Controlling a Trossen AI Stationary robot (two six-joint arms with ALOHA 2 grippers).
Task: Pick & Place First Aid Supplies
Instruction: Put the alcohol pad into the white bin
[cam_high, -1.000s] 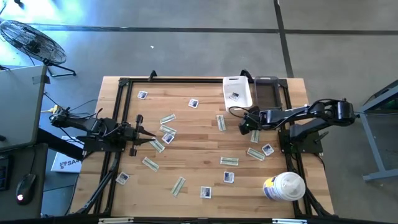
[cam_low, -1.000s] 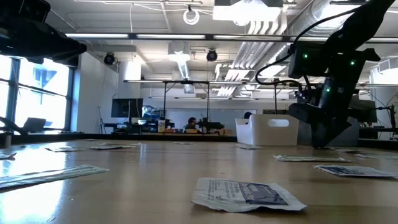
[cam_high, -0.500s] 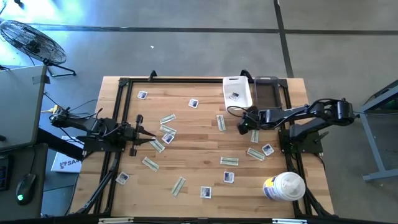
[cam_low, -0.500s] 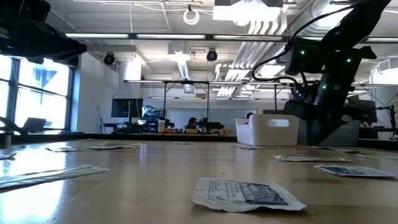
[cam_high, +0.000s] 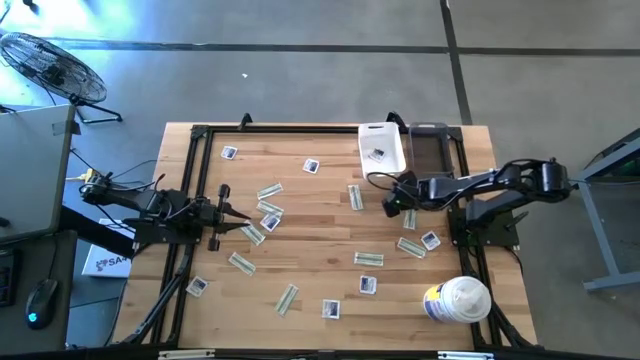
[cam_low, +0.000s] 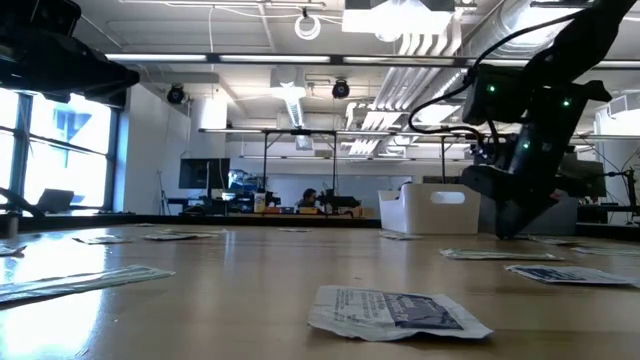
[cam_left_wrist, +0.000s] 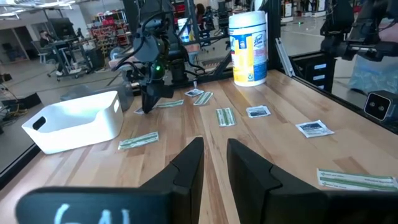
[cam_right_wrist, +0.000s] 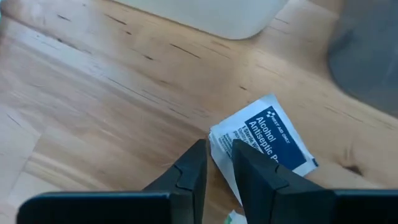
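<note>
Barely shifted from a second ago, when it swung a touch toward the bin and came back, your right gripper hangs low over the wood with its jaws drawn to a narrow slot, the edge of an alcohol wipe packet seated in that slot. In the right wrist view the packet sits merely between the fingers rather than pinched; you should close on it before lifting. From above, the right gripper sits just short of the white bin, which already holds one packet.

To do this step well, you would raise the packet clear of the table before swinging, then carry it over the bin's near wall and let go only once it is fully above the opening. A thin packet held by one edge may droop or slip, so move slowly.

Your left gripper waits at the table's far side, jaws narrow and holding nothing. Other packets lie scattered between.
</note>
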